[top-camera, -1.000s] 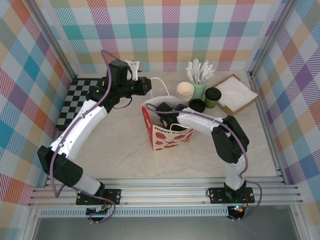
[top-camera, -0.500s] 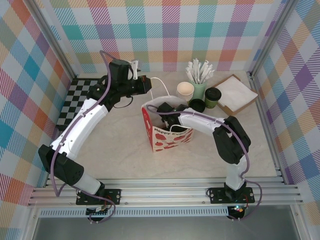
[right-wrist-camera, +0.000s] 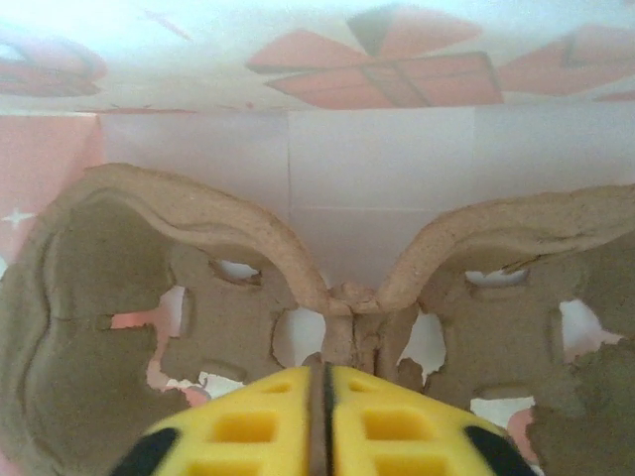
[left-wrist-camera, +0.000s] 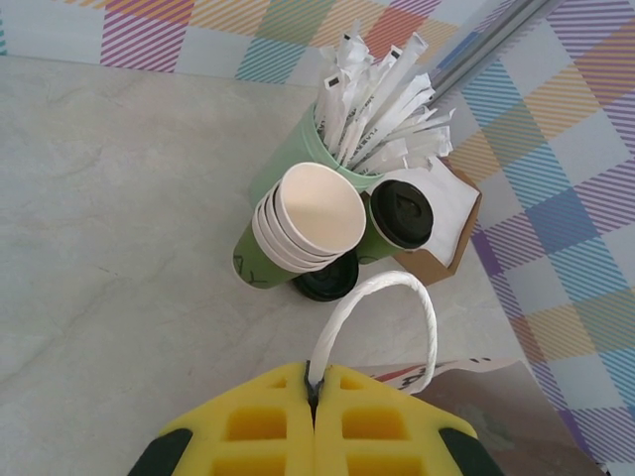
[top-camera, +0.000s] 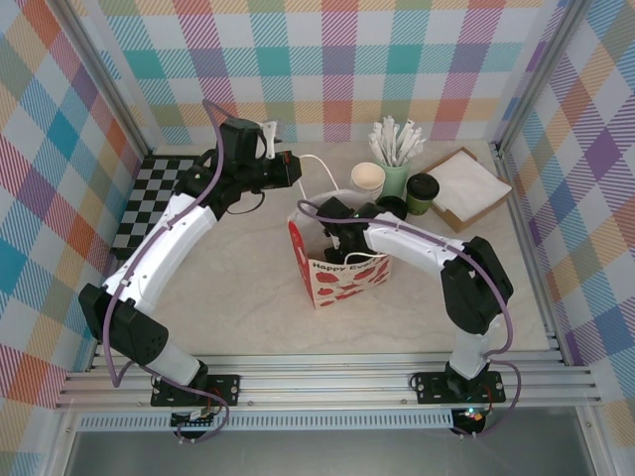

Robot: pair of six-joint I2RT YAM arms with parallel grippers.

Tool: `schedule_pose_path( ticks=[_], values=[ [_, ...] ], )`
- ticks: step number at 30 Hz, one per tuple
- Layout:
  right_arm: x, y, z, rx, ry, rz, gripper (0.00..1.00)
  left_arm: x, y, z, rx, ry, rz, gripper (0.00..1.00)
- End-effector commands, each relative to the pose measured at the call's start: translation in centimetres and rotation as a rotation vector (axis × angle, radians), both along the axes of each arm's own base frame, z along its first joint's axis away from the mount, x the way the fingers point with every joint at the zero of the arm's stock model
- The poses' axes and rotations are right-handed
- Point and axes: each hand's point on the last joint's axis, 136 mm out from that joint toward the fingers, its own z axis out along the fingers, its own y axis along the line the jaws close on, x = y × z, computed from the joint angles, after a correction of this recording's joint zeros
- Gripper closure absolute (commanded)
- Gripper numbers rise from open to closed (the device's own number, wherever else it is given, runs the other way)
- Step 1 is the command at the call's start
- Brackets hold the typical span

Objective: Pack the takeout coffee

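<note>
1. The left tool is pinching the white cord handle of the paper bag. Its jaws are closed fully on the cord, and it is holding the handle up and toward the back.
2. The right tool is reaching down inside the bag. Its jaws are pressed together on the raised middle ridge of the brown cardboard carrier, which is sitting deep against the bag's inner wall.
3. The coffee cup, dark green with a black lid, is standing on the surface behind the bag, just beside the stirrer holder. It is not in the carrier yet.
4. The step in hand is probably seating the carrier flat on the bag's bottom. Pushing straight down by the ridge, without twisting, should be giving the levellest result, since the cup wells need to be facing up.
5. The left tool should be pulling only enough to keep the mouth open. Too much pull is likely tipping the bag.
6. Releasing only once the carrier is resting level seems wise. A straight lift out should be avoiding the bag walls.
</note>
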Motion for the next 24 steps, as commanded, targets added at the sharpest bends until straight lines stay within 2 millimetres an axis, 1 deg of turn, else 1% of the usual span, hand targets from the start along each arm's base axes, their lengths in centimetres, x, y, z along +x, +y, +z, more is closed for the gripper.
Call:
schedule_pose_path(
  ticks=[1,4,9,11,12,13,15,20,21,23,24],
  values=[
    [-0.8,-1.1,-2.7,-0.062,0.054,0.001,0.94,0.1,-0.1,1.3,0.008,-0.036,-0.005,1.0],
    [-1.1,-1.3,-4.3,-0.084,0.086,0.002,0.97,0.1,-0.1,1.2,0.009,-0.033,-0.009,1.0],
    [-1.4,-2.1,-6.8,-0.144,0.117,-0.004,0.96,0.1,-0.2,1.0,0.013,-0.03,-0.014,1.0],
    [-1.5,-2.4,-7.5,-0.164,0.128,-0.004,0.95,0.1,-0.4,0.9,0.012,-0.026,-0.025,1.0],
    [-1.5,-2.3,-7.5,-0.163,0.129,-0.004,0.95,0.0,-0.5,0.9,0.01,-0.026,-0.031,1.0],
    [-1.5,-2.2,-7.3,-0.158,0.127,-0.006,0.95,0.0,-0.6,0.7,0.009,-0.022,-0.038,1.0],
    [-1.1,-1.8,-6.2,-0.138,0.11,-0.005,0.94,0.0,-0.7,0.6,0.01,-0.021,-0.047,1.0],
    [-0.2,-0.5,-1.3,-0.043,0.039,0.001,0.89,0.0,-0.7,0.7,0.024,-0.032,-0.055,1.0],
    [-0.2,-0.3,-0.7,-0.03,0.033,0.004,0.89,-0.1,-0.7,0.7,0.026,-0.032,-0.061,1.0],
    [-0.4,-0.3,-0.2,-0.02,0.035,0.008,0.88,-0.1,-0.7,0.8,0.028,-0.033,-0.064,1.0],
    [-0.6,-0.5,-0.4,-0.025,0.041,0.008,0.88,-0.2,-0.7,0.8,0.029,-0.034,-0.067,1.0]
  ],
)
